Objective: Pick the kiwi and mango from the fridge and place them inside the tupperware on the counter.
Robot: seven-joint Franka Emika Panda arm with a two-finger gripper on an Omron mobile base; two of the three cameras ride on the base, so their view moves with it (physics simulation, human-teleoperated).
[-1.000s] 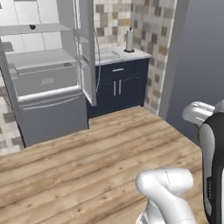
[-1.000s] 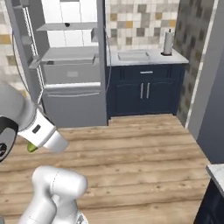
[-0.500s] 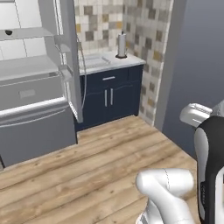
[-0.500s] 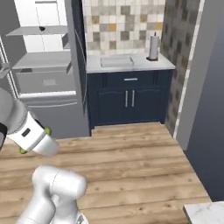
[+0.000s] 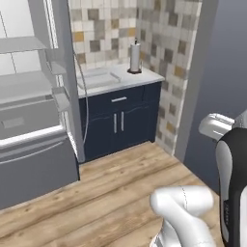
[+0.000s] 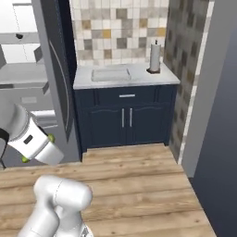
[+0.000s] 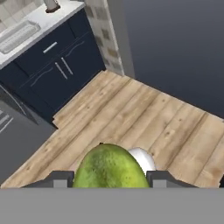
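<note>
mango [image 7: 111, 167] in closed hand [image 7: 109, 179]

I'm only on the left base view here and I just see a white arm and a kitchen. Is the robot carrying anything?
Observer: Yes. In the hand view the gripper is shut on the mango, a yellow-green fruit sitting between the two fingertips.
Operator: What's underneath it?
Observer: Wooden floor; the hand is out over the planks, not over the counter.
Operator: Is there anything behind that grey fridge door I see edge-on?
Observer: The right base view shows the door's outer face, with a long curved handle running down it.
</note>
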